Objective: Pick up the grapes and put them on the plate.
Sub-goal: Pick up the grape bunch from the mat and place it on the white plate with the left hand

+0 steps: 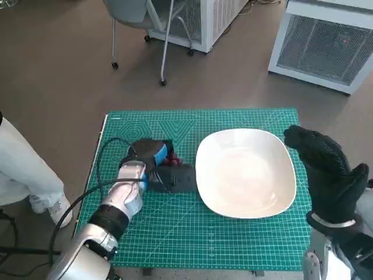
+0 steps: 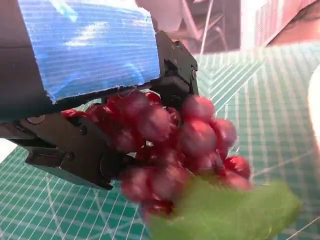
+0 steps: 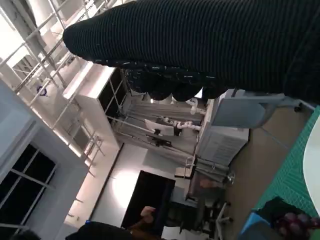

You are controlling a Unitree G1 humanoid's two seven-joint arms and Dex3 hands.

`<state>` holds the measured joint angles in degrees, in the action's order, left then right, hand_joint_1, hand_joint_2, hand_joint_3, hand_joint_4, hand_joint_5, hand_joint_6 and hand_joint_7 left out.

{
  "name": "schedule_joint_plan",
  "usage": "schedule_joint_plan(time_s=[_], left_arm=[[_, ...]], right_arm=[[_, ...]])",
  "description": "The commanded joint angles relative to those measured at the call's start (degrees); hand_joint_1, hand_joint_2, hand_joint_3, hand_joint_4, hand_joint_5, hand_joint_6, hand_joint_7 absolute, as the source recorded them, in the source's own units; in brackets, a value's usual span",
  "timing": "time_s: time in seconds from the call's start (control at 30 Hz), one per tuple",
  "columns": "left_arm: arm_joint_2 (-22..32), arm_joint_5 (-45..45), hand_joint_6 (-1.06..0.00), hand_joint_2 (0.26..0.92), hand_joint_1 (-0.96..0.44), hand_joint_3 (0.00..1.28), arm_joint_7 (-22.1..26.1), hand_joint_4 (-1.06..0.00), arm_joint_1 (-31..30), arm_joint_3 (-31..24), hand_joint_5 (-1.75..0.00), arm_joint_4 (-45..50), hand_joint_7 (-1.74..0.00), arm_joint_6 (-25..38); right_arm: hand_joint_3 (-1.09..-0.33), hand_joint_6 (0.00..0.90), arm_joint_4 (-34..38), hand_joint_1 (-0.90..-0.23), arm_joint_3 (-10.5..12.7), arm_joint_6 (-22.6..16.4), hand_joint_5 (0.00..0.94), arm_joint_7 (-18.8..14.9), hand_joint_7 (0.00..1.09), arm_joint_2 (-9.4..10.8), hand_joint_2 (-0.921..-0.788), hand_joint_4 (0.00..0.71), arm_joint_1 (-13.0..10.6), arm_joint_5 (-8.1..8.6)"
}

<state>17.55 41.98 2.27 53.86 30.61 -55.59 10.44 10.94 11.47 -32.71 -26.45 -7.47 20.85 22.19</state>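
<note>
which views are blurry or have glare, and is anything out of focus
Left wrist view: the grapes and green leaf are soft, too close to focus. Right wrist view: bright window glare upper left, the glove dark. Head view: sharp, evenly lit, wide-angle bending at the edges; the plate shows a mild sheen.

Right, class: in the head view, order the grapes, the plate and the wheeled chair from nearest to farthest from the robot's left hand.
1. Grapes: in the left hand's grip, on the mat's left part.
2. Plate: to the hand's right, on the mat.
3. Chair: on the floor beyond the table's far edge.
</note>
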Motion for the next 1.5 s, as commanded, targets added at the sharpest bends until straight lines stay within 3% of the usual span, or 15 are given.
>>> schedule_joint_plan(time_s=[0.03, 0.3, 0.47, 0.67, 0.8, 0.97, 1.07, 1.2, 1.37, 1.5], left_arm=[[2.5, -0.8, -0.42, 0.921, 0.0, 0.28, 1.7, -0.43, -2.5, -1.5, -1.46, 6.4, -1.37, 0.6], [5.4, -1.0, -0.34, 0.914, 0.0, 0.36, 5.3, -0.33, -6.1, -4.0, -1.53, 18.7, -1.49, 2.6], [6.7, -0.8, -0.43, 0.831, 0.0, 0.44, 7.5, -0.42, -8.1, -5.6, -1.47, 26.0, -1.43, 4.3], [8.6, 0.2, -0.64, 0.768, 0.0, 0.46, 10.0, -0.46, -11.0, -7.5, -1.56, 36.9, -1.08, 6.7], [9.6, 1.0, -0.61, 0.792, 0.0, 0.38, 10.7, -0.55, -12.9, -8.7, -1.38, 43.2, -1.2, 7.5], [10.5, 1.8, -0.61, 0.862, 0.0, 0.22, 10.9, -0.6, -14.5, -10.0, -1.27, 48.9, -1.22, 7.6], [10.9, 2.0, -0.63, 0.881, 0.0, 0.17, 10.8, -0.61, -15.3, -11.0, -1.26, 51.8, -1.17, 7.5], [11.3, 2.3, -0.72, 0.881, 0.01, 0.14, 10.4, -0.63, -16.0, -12.0, -1.36, 54.5, -0.95, 7.2], [11.4, 2.8, -0.67, 0.91, 0.0, 0.07, 10.2, -0.71, -16.6, -13.1, -1.21, 56.8, -1.06, 6.8], [11.3, 2.9, -0.66, 0.918, 0.0, 0.05, 10.5, -0.71, -16.7, -14.1, -1.21, 58.4, -1.06, 6.8]], right_arm=[[-0.578, 0.261, 1.0, -0.437, 0.2, 0.0, 0.057, 0.4, 0.77, -0.1, -0.921, 0.631, -0.3, -0.33], [-0.578, 0.26, 1.4, -0.438, 0.1, 0.0, 0.056, 0.1, 0.77, 0.1, -0.921, 0.631, -0.2, 0.33], [-0.576, 0.261, 1.4, -0.439, 0.2, 0.0, 0.056, 0.1, 0.77, 0.1, -0.921, 0.632, -0.3, 0.47], [-0.576, 0.261, 1.8, -0.439, 0.3, 0.1, 0.055, 0.1, 0.77, 0.2, -0.921, 0.632, 0.0, 0.68], [-0.574, 0.263, 1.9, -0.439, 0.3, 0.3, 0.054, 0.1, 0.78, 0.2, -0.921, 0.632, 0.2, 0.77], [-0.572, 0.264, 2.3, -0.44, 0.3, 0.3, 0.054, 0.0, 0.78, 0.2, -0.921, 0.632, 0.5, 0.95], [-0.571, 0.264, 2.4, -0.441, 0.3, 0.2, 0.054, 0.0, 0.78, 0.2, -0.921, 0.633, 0.6, 0.94], [-0.57, 0.264, 2.5, -0.441, 0.3, 0.2, 0.054, -0.1, 0.78, 0.1, -0.921, 0.634, 0.8, 0.99], [-0.57, 0.264, 2.8, -0.441, 0.5, 0.1, 0.054, -0.5, 0.78, -0.1, -0.921, 0.635, 1.0, 1.35], [-0.569, 0.266, 3.2, -0.442, 0.6, 0.0, 0.053, -0.8, 0.78, -0.2, -0.921, 0.636, 1.2, 1.49]])
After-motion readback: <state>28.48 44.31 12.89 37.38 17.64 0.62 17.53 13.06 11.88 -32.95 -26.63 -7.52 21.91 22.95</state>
